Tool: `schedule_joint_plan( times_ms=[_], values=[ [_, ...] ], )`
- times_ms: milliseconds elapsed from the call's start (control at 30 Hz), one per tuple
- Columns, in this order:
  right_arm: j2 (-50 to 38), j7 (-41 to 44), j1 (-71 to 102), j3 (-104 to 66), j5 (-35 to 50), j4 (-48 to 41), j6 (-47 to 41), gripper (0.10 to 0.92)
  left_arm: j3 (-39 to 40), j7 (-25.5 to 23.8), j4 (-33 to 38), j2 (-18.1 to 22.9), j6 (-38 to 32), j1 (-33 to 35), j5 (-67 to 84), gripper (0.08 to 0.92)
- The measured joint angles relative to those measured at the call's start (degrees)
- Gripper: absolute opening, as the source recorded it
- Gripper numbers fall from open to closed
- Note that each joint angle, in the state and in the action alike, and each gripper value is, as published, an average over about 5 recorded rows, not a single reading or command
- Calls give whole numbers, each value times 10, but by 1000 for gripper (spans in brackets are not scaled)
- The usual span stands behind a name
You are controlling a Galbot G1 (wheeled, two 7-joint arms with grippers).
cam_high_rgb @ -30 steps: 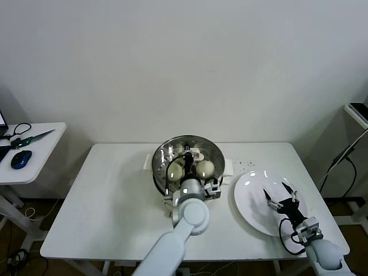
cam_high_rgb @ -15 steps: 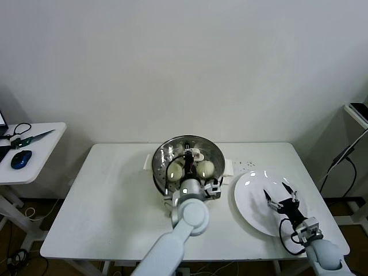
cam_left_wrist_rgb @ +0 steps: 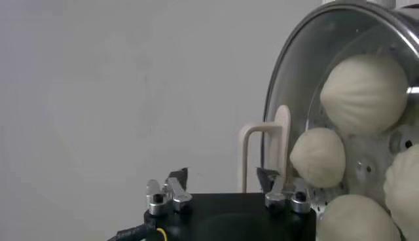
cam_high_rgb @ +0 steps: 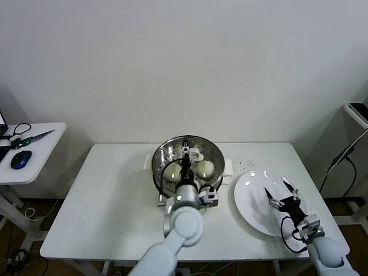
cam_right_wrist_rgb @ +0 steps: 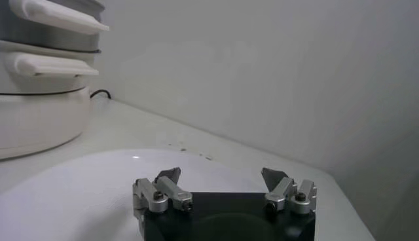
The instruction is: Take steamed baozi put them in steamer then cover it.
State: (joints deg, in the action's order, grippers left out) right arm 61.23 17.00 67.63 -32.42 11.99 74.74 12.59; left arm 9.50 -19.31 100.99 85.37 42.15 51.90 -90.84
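Observation:
The steamer (cam_high_rgb: 164,158) stands at the table's middle back, with the cover (cam_left_wrist_rgb: 294,78) lying on it. Through the glass I see the steamed baozi (cam_left_wrist_rgb: 363,92) and others (cam_left_wrist_rgb: 319,156) on the perforated tray; two show in the head view (cam_high_rgb: 205,167). The cover's cream handle (cam_left_wrist_rgb: 265,154) stands just beyond my left gripper (cam_left_wrist_rgb: 221,175), near one fingertip and not held. The left gripper (cam_high_rgb: 185,154) hovers over the cover, open and empty. My right gripper (cam_high_rgb: 282,195) is open and empty just above the white plate (cam_high_rgb: 253,201); it shows open in its own wrist view (cam_right_wrist_rgb: 221,175).
The white plate (cam_right_wrist_rgb: 98,190) lies at the table's right, bare. The steamer's white base and side handles (cam_right_wrist_rgb: 39,98) are to its left. A side table (cam_high_rgb: 34,149) at far left holds a mouse and scissors. A shelf edge (cam_high_rgb: 356,109) is at far right.
My left arm has drawn back a little toward the table's front, with its gripper still over the cover. The right gripper has shifted slightly over the plate.

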Motion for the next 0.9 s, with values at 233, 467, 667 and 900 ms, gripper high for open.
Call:
schedule_joint_plan(
  times_ms=[233,467,667,900],
  values=[
    [-2,-2,-3,1,-4,5,-17,823,-8,-3,58,-29,0,33,14,820],
    [-7,-7,-7,5,5,19,-30,823,-32,19,122,-63,0,77,51,823],
    [-8,-13,-5,6,16,37,-38,823,-83,74,179,-91,1,123,131,823],
    [-2,-17,0,8,19,56,-42,823,-184,171,220,-101,-6,200,290,823]
  ],
)
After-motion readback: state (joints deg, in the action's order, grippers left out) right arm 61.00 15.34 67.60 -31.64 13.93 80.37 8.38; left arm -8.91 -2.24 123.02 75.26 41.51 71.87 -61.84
